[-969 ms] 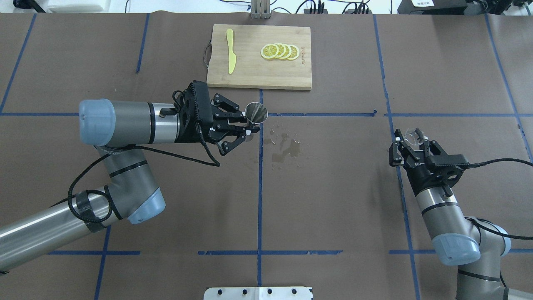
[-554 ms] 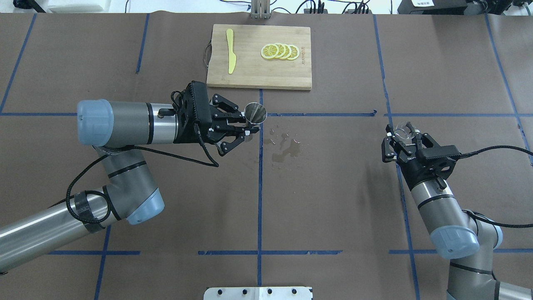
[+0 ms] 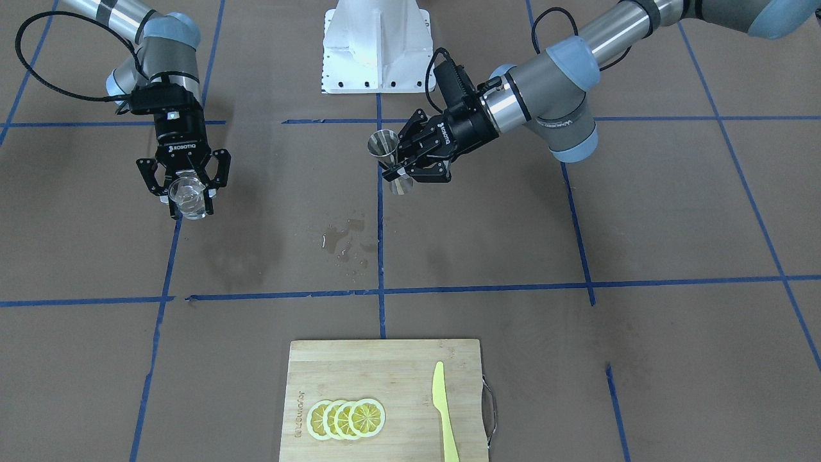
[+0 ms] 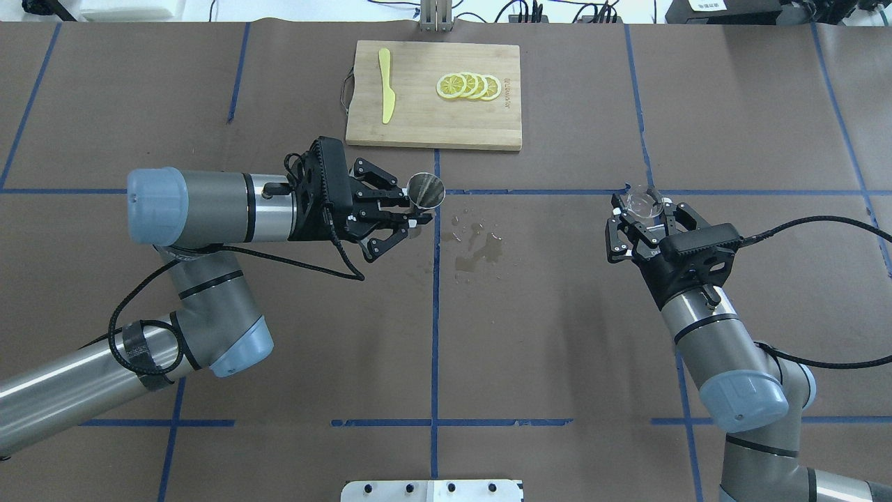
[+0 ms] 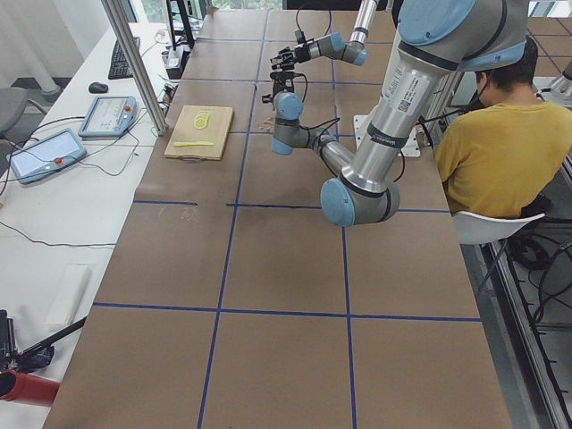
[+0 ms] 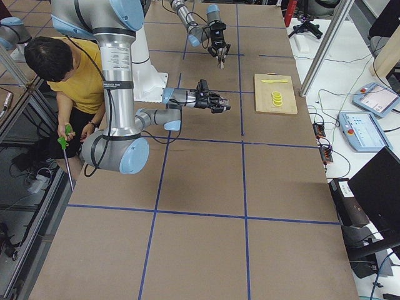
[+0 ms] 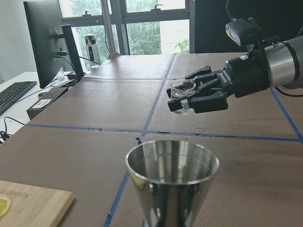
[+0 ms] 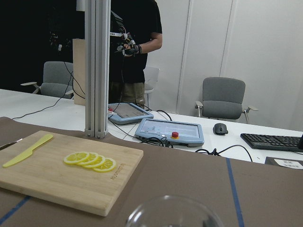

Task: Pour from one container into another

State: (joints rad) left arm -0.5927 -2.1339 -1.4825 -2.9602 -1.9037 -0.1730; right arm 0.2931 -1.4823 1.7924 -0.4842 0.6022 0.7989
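Note:
My left gripper (image 4: 417,213) is shut on the waist of a steel jigger (image 4: 426,189), held upright above the table's middle, near the centre blue line. The same left gripper (image 3: 394,169) and jigger (image 3: 383,144) show in the front view, and the jigger (image 7: 172,177) fills the bottom of the left wrist view. A small clear glass cup (image 4: 644,201) sits upright in my right gripper (image 4: 644,209), which is shut on it, well to the right of the jigger. The cup (image 3: 186,194) hangs above the table. Its rim (image 8: 173,213) shows low in the right wrist view.
A wet spill (image 4: 478,249) lies on the brown paper between the grippers. A bamboo cutting board (image 4: 418,122) at the far side carries lemon slices (image 4: 468,86) and a yellow knife (image 4: 385,85). A seated person (image 5: 500,143) is behind the robot base.
My right arm has carried the glass cup leftward and toward the far side, closer to the jigger. The left arm and jigger have barely moved.

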